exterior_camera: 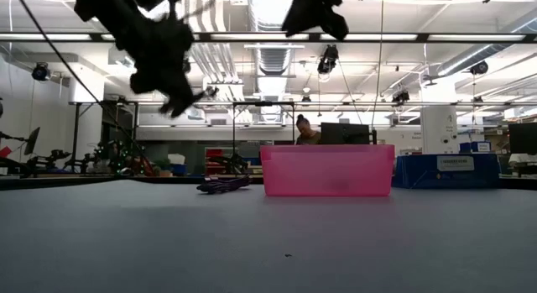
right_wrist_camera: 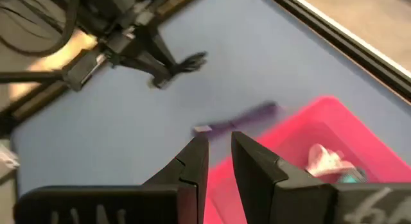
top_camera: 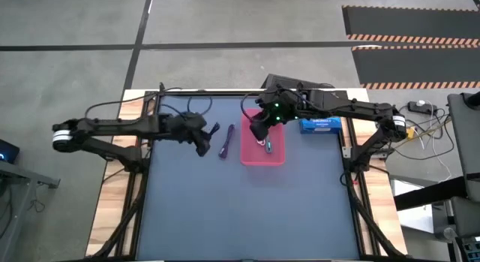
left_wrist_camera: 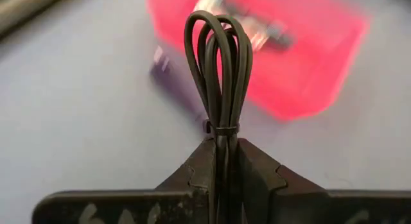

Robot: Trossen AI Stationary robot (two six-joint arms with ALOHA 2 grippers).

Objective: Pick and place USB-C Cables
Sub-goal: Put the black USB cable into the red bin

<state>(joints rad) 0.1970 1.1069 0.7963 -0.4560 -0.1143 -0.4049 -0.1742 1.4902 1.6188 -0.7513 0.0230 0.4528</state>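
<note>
Left wrist view: the black cable is seen clamped between the closed jaws of the left gripper, held just below its tie so that the looped end stands up stiffly above the fingers. In the high view, the left gripper is carried above the surface, near the purple cable, which lies just beside the pink tray. A white cable and a teal cable are seen lying inside the tray. The right gripper is held over the tray's edge with its jaws narrowly parted and empty. The cables are judged light, springy and thin; the tied middle of the bundle is likely the surest place to be gripped.
</note>
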